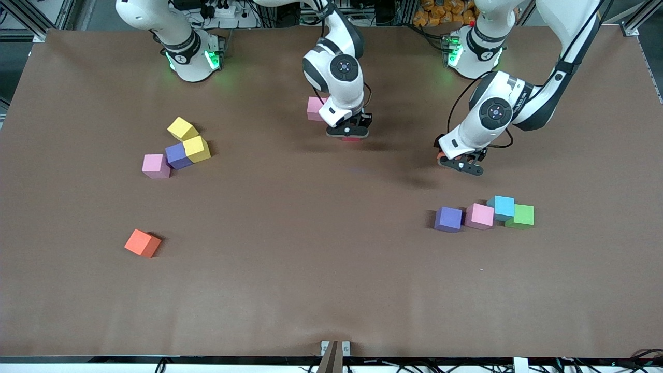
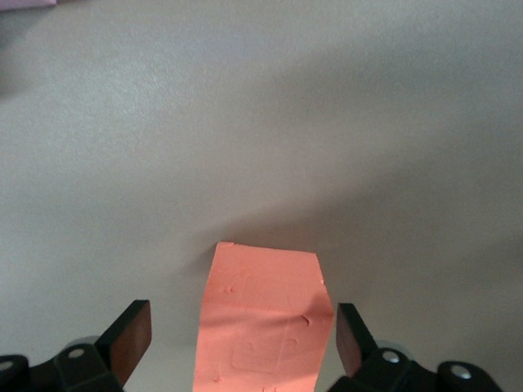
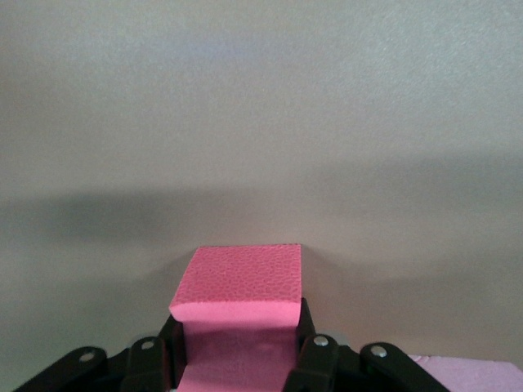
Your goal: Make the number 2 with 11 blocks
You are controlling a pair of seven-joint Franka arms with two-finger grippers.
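Observation:
My right gripper (image 1: 348,130) is shut on a red-pink cube (image 1: 351,139), low over the table near the middle. In the right wrist view the cube (image 3: 241,286) sits tight between the fingers (image 3: 304,347). A pink cube (image 1: 315,108) lies right beside that gripper, toward the bases. My left gripper (image 1: 461,163) is open, low around an orange cube (image 1: 440,154). In the left wrist view this cube (image 2: 265,318) lies between the fingers (image 2: 131,339) with a gap on each side. The digit 2 is not in view.
Two yellow cubes (image 1: 182,128) (image 1: 197,148), a purple cube (image 1: 177,155) and a pink cube (image 1: 156,166) cluster toward the right arm's end. An orange cube (image 1: 142,243) lies nearer the camera. Purple (image 1: 448,219), pink (image 1: 479,216), light blue (image 1: 501,207) and green (image 1: 520,216) cubes sit near my left gripper.

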